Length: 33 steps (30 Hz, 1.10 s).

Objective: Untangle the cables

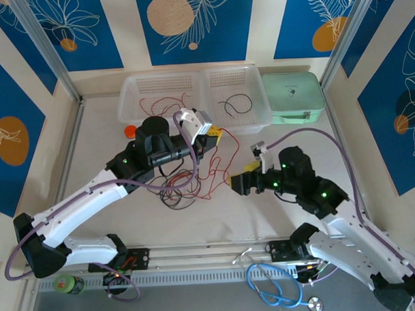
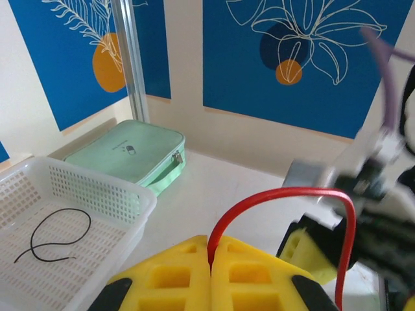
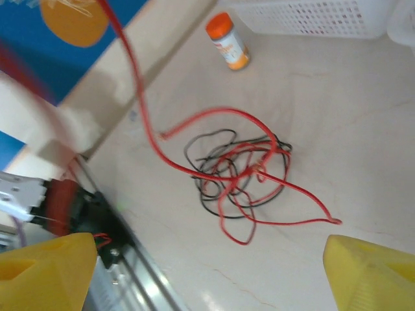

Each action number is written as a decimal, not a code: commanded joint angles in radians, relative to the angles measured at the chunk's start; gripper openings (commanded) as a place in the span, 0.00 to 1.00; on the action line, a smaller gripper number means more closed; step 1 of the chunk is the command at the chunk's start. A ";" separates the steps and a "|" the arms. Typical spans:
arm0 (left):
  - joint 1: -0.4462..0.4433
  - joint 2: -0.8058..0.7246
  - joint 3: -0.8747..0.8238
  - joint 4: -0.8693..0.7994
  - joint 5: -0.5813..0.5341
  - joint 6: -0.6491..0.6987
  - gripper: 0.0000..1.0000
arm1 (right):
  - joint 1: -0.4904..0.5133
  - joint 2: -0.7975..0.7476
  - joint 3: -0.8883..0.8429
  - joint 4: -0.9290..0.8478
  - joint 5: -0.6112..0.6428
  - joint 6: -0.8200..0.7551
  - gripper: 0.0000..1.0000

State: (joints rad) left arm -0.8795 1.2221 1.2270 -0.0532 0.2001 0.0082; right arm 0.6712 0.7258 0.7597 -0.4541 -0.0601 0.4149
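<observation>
While the left claw (image 2: 211, 249) pinches one red cable (image 2: 285, 191), it should lift slowly as the spread right claw (image 3: 214, 262) holds nothing.

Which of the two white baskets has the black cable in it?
The right basket, beside the mint green case: a single black cable lies looped in it. The left basket holds red cables instead.

At the far edge of the pale worktop (image 1: 216, 216), a white perforated plastic basket (image 1: 157, 78) sits against its twin basket (image 1: 233, 70), with a mint-green zipped case (image 1: 293, 98) just right of the pair and a small orange-capped bottle (image 1: 129, 130) by the left basket's near corner.
</observation>
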 commanded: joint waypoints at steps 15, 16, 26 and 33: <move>-0.011 -0.037 0.054 -0.012 -0.056 -0.026 0.00 | 0.225 0.323 -0.021 0.288 0.373 -0.126 0.93; -0.010 -0.038 0.055 -0.014 -0.056 -0.027 0.00 | 0.235 0.349 -0.007 0.296 0.384 -0.129 0.94; -0.011 -0.055 0.076 -0.050 -0.079 -0.020 0.00 | 0.286 0.512 0.070 0.240 0.601 -0.018 0.60; -0.011 -0.101 0.155 -0.191 -0.194 0.011 0.00 | 0.264 0.501 0.037 0.157 0.657 0.076 0.08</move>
State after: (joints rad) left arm -0.8806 1.1728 1.3247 -0.1886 0.0807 0.0013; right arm 0.9478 1.2362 0.8032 -0.2497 0.5392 0.4320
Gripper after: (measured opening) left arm 0.051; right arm 0.096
